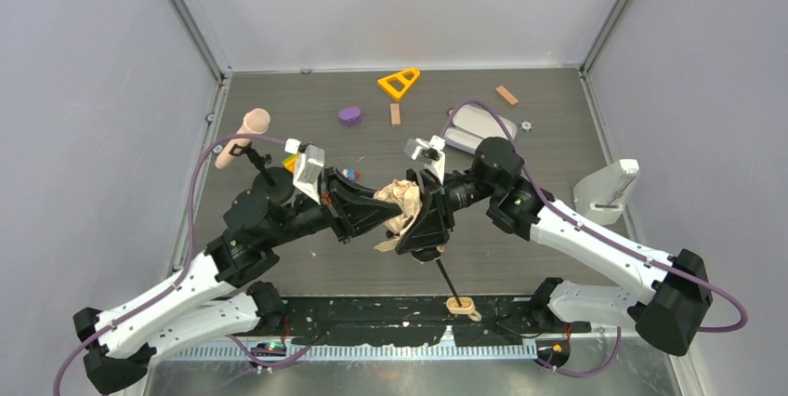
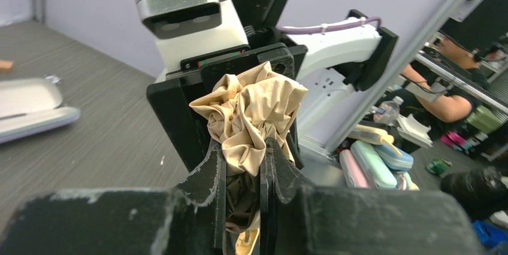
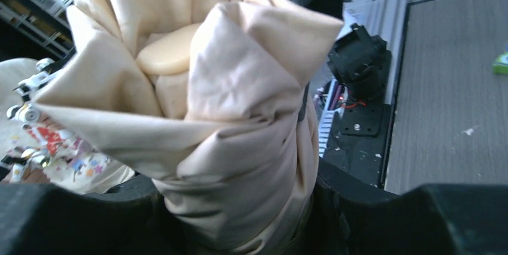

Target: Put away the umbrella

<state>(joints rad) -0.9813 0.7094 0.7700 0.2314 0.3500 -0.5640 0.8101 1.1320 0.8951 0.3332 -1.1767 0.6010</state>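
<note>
The umbrella [image 1: 401,203] hangs in mid-air between my two arms, its beige canopy crumpled into a bundle. Its thin black shaft [image 1: 446,280] slants down to the tan handle [image 1: 458,304] by the near edge. My left gripper [image 1: 383,207] comes in from the left and is shut on a fold of the canopy [image 2: 251,111]; in the left wrist view the fabric is pinched between the narrow jaws of that gripper [image 2: 242,147]. From the right, my right gripper [image 1: 423,215] is shut around the bunched fabric [image 3: 239,105], which fills the gap in that gripper [image 3: 236,198].
A pink-headed microphone [image 1: 243,136] on a black stand stands at the left. A lavender-grey case [image 1: 479,128] lies at the back right. A yellow triangle [image 1: 400,83], a purple piece [image 1: 350,115] and wooden blocks [image 1: 506,95] lie at the back. A white holder [image 1: 609,191] sits at the right edge.
</note>
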